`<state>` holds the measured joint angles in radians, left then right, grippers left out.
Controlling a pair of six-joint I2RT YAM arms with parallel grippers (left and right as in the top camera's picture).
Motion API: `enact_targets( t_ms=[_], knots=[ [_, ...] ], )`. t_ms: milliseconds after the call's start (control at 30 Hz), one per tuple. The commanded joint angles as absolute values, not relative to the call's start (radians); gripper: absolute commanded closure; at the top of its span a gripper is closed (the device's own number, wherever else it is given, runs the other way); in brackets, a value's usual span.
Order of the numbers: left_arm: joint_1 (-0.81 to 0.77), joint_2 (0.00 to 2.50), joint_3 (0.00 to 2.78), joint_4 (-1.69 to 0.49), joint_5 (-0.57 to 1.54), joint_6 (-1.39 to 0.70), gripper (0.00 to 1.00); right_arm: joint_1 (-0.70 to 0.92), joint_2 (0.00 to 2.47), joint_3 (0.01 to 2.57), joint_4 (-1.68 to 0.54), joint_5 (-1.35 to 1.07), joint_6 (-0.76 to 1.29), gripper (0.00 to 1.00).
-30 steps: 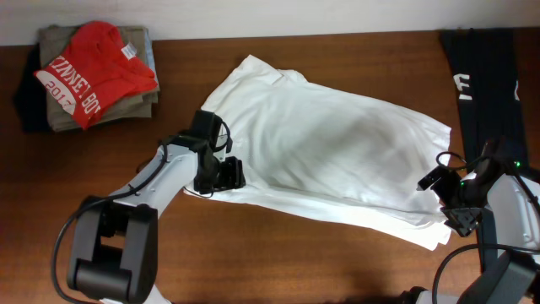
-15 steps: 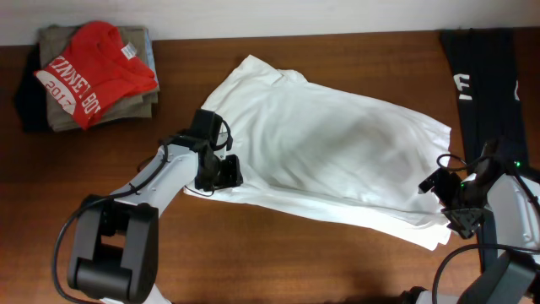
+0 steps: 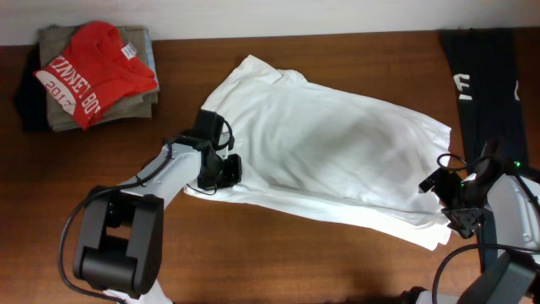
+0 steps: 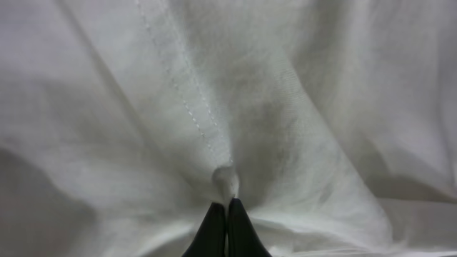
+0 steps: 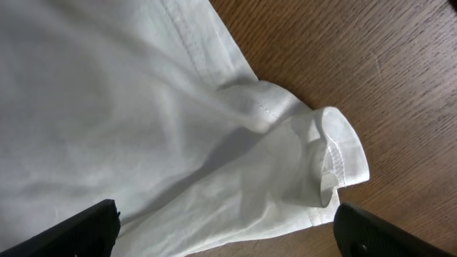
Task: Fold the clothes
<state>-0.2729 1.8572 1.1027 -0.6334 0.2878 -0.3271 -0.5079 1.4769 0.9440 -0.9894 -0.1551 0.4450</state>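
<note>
A white shirt [image 3: 329,152] lies spread and partly doubled over across the middle of the brown table [image 3: 278,262]. My left gripper [image 3: 228,169] sits at the shirt's left edge. In the left wrist view its gripper [image 4: 226,208] is shut, with a small fold of the white cloth [image 4: 226,180] pinched at the tips. My right gripper [image 3: 443,201] stands at the shirt's right corner. It is open wide in the right wrist view [image 5: 225,213], its black fingers [image 5: 86,228] on either side of the sleeve cuff [image 5: 335,153], which lies on the wood.
A stack of folded clothes topped by a red shirt [image 3: 93,76] sits at the back left. A dark garment [image 3: 485,76] lies along the back right edge, close to my right arm.
My left gripper has closed on the shirt's left edge and barely moved. The right gripper has stayed open and nearly still.
</note>
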Motion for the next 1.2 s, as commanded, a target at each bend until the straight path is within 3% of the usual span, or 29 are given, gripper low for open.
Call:
enact_targets(
  t_ms=[0, 333, 367, 400, 433, 467, 567, 633, 667, 733, 833, 867, 1000, 1033, 1167],
  knots=[
    [-0.276, 1.868, 1.096, -0.523, 0.414, -0.326, 1.00, -0.510, 1.482, 0.947, -0.987, -0.138, 0.445, 0.01],
    [-0.277, 1.868, 1.096, -0.169, 0.430, -0.411, 1.00, -0.510, 1.482, 0.947, -0.987, -0.138, 0.445, 0.01],
    [-0.277, 1.869, 1.095, -0.147, 0.422, -0.419, 0.86, -0.510, 1.482, 0.947, -0.987, -0.138, 0.445, 0.01],
    [-0.278, 1.874, 1.095, -0.129, 0.422, -0.419, 0.37, -0.510, 1.482, 0.947, -0.988, -0.138, 0.445, 0.01],
    [-0.280, 1.877, 1.095, -0.119, 0.422, -0.419, 0.14, -0.510, 1.482, 0.947, -0.988, -0.138, 0.445, 0.01],
    [-0.280, 1.879, 1.095, -0.115, 0.422, -0.418, 0.01, -0.510, 1.482, 0.947, -0.989, -0.139, 0.445, 0.01],
    [-0.219, 1.839, 1.117, -0.198, 0.423, -0.410, 0.01, -0.510, 1.482, 0.973, -1.024, -0.161, 0.361, 0.01],
    [-0.096, 1.765, 1.165, -0.408, 0.422, -0.307, 0.01, -0.511, 1.482, 1.067, -1.123, -0.147, 0.337, 0.01],
    [-0.053, 1.751, 1.168, -0.474, 0.423, -0.289, 0.10, -0.511, 1.482, 1.098, -1.157, -0.164, 0.338, 0.01],
    [-0.008, 1.759, 1.162, -0.579, 0.423, -0.268, 0.44, -0.503, 1.482, 1.115, -1.188, -0.292, 0.297, 0.01],
    [-0.044, 1.821, 1.159, -0.597, 0.432, -0.252, 0.62, -0.400, 1.482, 1.098, -1.214, -0.336, 0.258, 0.01],
    [-0.067, 1.844, 1.159, -0.593, 0.437, -0.252, 0.77, -0.347, 1.482, 1.083, -1.210, -0.336, 0.259, 0.02],
    [-0.110, 1.905, 1.159, -0.562, 0.455, -0.229, 0.91, -0.236, 1.482, 0.973, -1.095, -0.330, 0.331, 0.57],
    [-0.102, 1.925, 1.159, -0.561, 0.426, -0.231, 0.95, -0.236, 1.482, 0.942, -1.069, -0.329, 0.338, 0.60],
    [0.042, 2.023, 1.159, -0.546, 0.359, -0.276, 0.99, -0.236, 1.482, 0.884, -1.050, -0.330, 0.338, 0.51]
  ],
)
